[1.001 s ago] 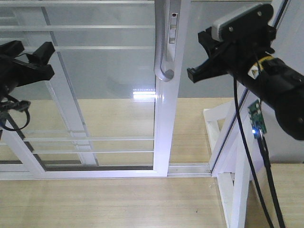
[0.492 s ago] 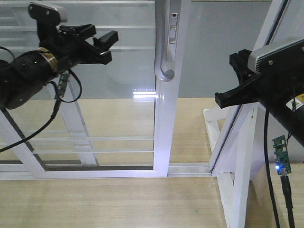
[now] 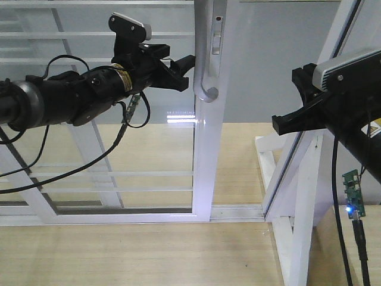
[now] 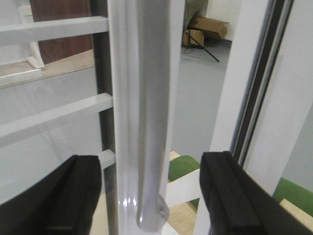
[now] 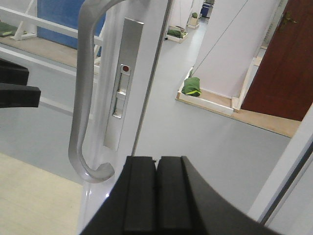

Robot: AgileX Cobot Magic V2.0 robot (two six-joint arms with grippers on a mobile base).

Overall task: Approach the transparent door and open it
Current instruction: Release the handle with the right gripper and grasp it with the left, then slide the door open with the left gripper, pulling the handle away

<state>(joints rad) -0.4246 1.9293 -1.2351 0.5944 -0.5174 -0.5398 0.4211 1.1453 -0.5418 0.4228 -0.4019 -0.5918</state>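
Pale wooden floor [image 3: 119, 256] in the foreground, with a grey floor and a further room seen through the glass. At far left a plain barred glass panel [image 3: 89, 155] without a handle is set behind the sliding one. The left gripper [image 3: 183, 71] is held level at handle height with its fingers [image 4: 73, 196] spread wide. In the left wrist view the handle [image 5: 82, 98] is centred in the gap. In the front view the fingertips are just beside the bar and not yet around it.

The transparent door [image 3: 205, 161] fills the middle of the scene. Its white upright carries the curved grey handle and, to the right of that, a narrow lock plate [image 5: 120, 107] with a small red mark. Whether the lock is engaged cannot be told. The bottom rail rests in the floor track [image 3: 238, 211].

At right, the right gripper [image 5: 156, 196] is held well apart from the door with its fingers pressed together on nothing, beside a white brace [image 3: 297, 226].

For a sound grip, the left gripper should be advanced until the bar lies deep between the pads. It should be closed squarely on the straight part above the hooked end. The pull should then be kept parallel to the track, probably leftward, so that the panel is not twisted or jammed.
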